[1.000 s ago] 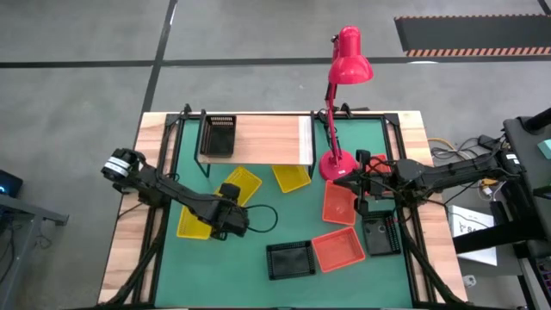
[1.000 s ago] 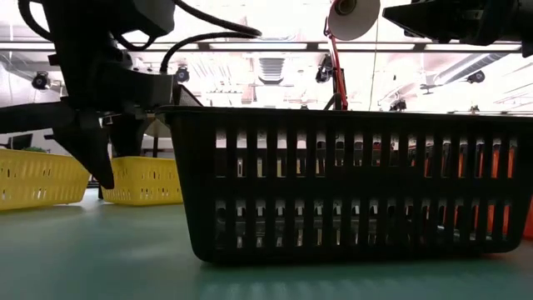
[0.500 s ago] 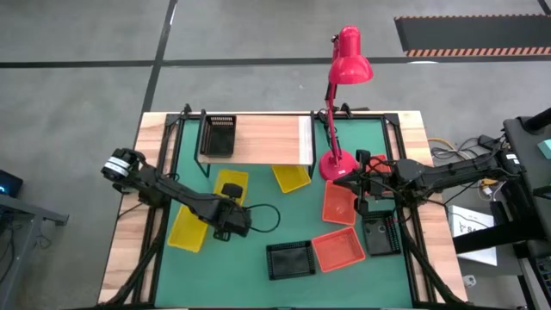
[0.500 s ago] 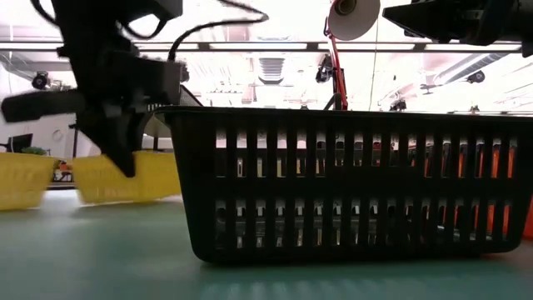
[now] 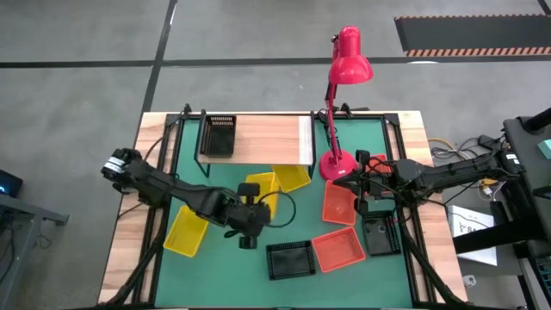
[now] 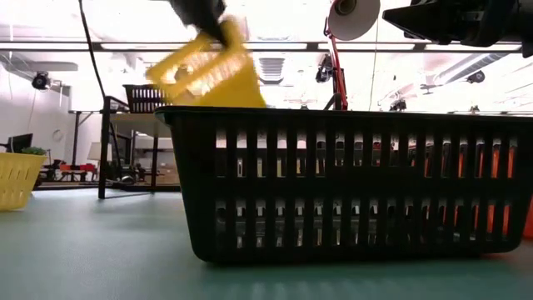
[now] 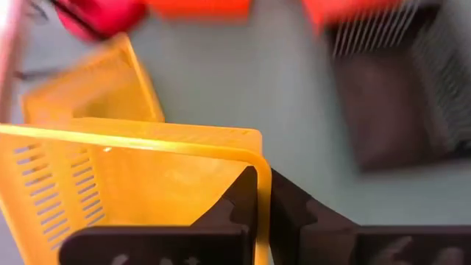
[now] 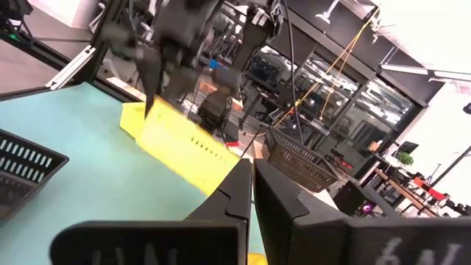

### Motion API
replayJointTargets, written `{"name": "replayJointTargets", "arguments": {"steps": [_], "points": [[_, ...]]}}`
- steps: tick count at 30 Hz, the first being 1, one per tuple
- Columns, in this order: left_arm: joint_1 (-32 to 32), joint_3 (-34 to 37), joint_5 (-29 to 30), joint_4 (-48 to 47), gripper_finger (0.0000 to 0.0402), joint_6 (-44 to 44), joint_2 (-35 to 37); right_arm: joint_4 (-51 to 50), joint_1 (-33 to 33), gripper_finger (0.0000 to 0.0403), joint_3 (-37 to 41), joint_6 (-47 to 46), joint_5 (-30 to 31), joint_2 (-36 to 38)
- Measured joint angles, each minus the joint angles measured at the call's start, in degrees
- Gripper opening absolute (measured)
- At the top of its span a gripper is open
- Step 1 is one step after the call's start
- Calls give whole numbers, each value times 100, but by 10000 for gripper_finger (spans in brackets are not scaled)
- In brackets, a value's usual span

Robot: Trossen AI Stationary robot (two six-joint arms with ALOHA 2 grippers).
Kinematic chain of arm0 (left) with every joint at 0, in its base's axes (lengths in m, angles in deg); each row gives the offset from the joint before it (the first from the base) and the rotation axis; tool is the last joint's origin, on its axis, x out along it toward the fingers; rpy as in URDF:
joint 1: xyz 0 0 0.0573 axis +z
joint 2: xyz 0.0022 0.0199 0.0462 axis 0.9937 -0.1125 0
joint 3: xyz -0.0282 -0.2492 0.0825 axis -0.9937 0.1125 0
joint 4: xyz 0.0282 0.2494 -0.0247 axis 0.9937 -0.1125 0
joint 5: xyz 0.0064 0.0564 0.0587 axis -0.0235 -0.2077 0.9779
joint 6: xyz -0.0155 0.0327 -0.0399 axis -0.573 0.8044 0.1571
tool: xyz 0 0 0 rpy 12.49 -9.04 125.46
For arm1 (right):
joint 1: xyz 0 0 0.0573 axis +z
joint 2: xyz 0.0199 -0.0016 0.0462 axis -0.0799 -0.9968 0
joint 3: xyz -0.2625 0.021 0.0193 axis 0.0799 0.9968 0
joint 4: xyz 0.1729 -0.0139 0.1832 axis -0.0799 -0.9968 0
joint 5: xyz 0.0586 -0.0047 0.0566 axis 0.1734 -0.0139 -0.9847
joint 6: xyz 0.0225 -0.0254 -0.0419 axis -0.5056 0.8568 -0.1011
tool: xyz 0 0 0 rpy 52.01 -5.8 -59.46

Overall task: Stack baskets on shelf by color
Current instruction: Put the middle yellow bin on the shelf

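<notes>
My left gripper [image 5: 256, 205] is shut on a yellow basket [image 5: 262, 190], held tilted in the air over the table's middle, in front of the shelf [image 5: 267, 139]. One black basket [image 5: 218, 135] stands on the shelf's left end. Two more yellow baskets lie on the table, one [image 5: 184, 231] at the left and one [image 5: 292, 176] by the shelf. Three orange-red baskets [image 5: 338, 203] [image 5: 337, 248] and two black baskets [image 5: 290, 258] [image 5: 381, 234] lie at the right. My right gripper [image 8: 250, 184] waits shut, raised near the lamp base. My left gripper pinches the yellow basket's end wall near a corner [image 7: 259, 180], one finger [image 7: 237, 206] inside the basket and one [image 7: 291, 210] outside. The fingers slant down onto the rim. The basket [image 6: 208, 71] is lifted clear of the table and tilted.
A red desk lamp stands with its round base [image 5: 337, 164] right of the shelf, its head [image 5: 349, 62] above the far edge. In the low view the near black basket [image 6: 350, 183] fills the foreground. Bare green table [image 5: 224, 263] lies at the near left.
My left gripper has taken hold of the yellow basket, risen quickly and swung toward the table's right with it. That basket has gone from lying on the table to lifted clear and tilted. The yellow basket at the left has slid a little toward the left edge.
</notes>
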Motion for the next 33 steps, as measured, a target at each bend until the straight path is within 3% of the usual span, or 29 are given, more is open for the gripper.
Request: {"name": "replayJointTargets", "arguments": {"steps": [8, 13, 17, 23, 33], "points": [[-18, -1130, 8, 788, 0, 491, 0, -135, 0, 9, 0, -39, 2, 20], [176, -1499, 622, 750, 0, 797, 1, -391, 0, 9, 0, -38, 4, 255], [521, -1662, 998, 487, 0, 856, 2, -675, 1, 9, 0, -109, 4, 539], [1152, -1659, 1058, -96, 0, 873, -92, -1018, 2, 9, 0, -172, 4, 856], [2131, -1699, 547, -1313, 0, 860, -538, -1152, 0, 9, 0, -193, 22, 936]]}}
